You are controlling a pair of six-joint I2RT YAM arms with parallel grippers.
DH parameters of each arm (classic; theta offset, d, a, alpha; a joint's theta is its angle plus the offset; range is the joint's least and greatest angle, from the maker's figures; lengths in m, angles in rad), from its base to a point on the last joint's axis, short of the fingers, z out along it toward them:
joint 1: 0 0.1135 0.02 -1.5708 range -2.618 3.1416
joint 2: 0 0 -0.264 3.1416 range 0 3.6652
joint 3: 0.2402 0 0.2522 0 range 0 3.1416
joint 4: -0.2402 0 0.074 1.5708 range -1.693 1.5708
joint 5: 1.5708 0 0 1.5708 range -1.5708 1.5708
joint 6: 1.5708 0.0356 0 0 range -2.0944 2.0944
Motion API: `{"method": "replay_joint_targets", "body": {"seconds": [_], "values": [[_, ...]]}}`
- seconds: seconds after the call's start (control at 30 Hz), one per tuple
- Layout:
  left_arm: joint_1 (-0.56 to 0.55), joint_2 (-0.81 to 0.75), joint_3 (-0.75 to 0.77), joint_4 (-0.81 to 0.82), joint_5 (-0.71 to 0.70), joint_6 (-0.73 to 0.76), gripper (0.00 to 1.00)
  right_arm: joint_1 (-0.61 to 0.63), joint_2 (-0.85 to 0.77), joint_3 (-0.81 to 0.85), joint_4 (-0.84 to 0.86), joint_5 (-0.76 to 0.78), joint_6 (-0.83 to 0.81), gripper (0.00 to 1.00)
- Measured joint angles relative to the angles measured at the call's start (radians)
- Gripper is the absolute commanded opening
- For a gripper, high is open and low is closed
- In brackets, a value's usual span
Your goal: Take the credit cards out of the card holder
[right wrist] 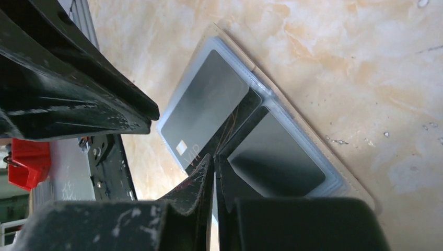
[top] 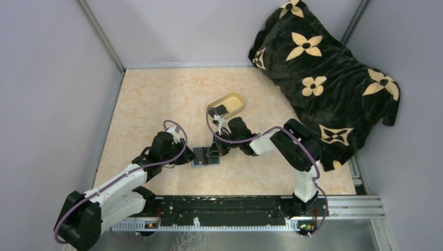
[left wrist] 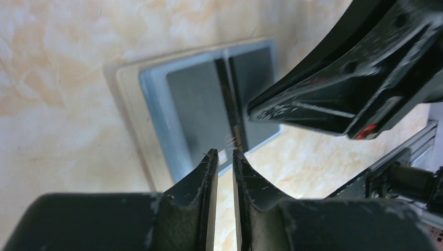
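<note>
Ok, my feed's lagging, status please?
Right claw shut, empty, above the open card holder. Left claw slightly parted, empty. Nothing blocking.

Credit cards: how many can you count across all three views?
3. One card lies in the dish; two more sit in the card holder's faces, one each. Others may be hidden beneath.

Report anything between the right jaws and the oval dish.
Nothing visible. The right gripper is shut and empty over the open card holder; only that arm's own wrist hangs above the table toward the dish.
</note>
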Motion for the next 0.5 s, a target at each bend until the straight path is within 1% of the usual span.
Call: {"method": "replay_joint_targets", "body": {"seconds": [0.17,0.23,0.33,0.4,0.5], "values": [[-0.001,0.031,-0.068,0.015,0.022,-0.008,0.21,-0.007,0.011,-0.013,-0.001,0.003,0.003,0.18],[-0.001,0.039,-0.091,0.03,0.027,-0.018,0.2,-0.01,0.011,-0.013,0.003,-0.001,0.005,0.27],[-0.001,0.049,-0.112,0.05,0.027,-0.028,0.2,-0.015,0.011,-0.015,0.018,-0.007,0.015,0.36],[-0.001,0.065,-0.113,0.07,0.027,-0.034,0.2,-0.018,0.011,-0.021,0.035,-0.015,0.022,0.38],[-0.001,0.1,-0.112,0.112,0.033,-0.042,0.2,-0.018,0.014,-0.026,0.055,-0.027,0.031,0.38]]}}
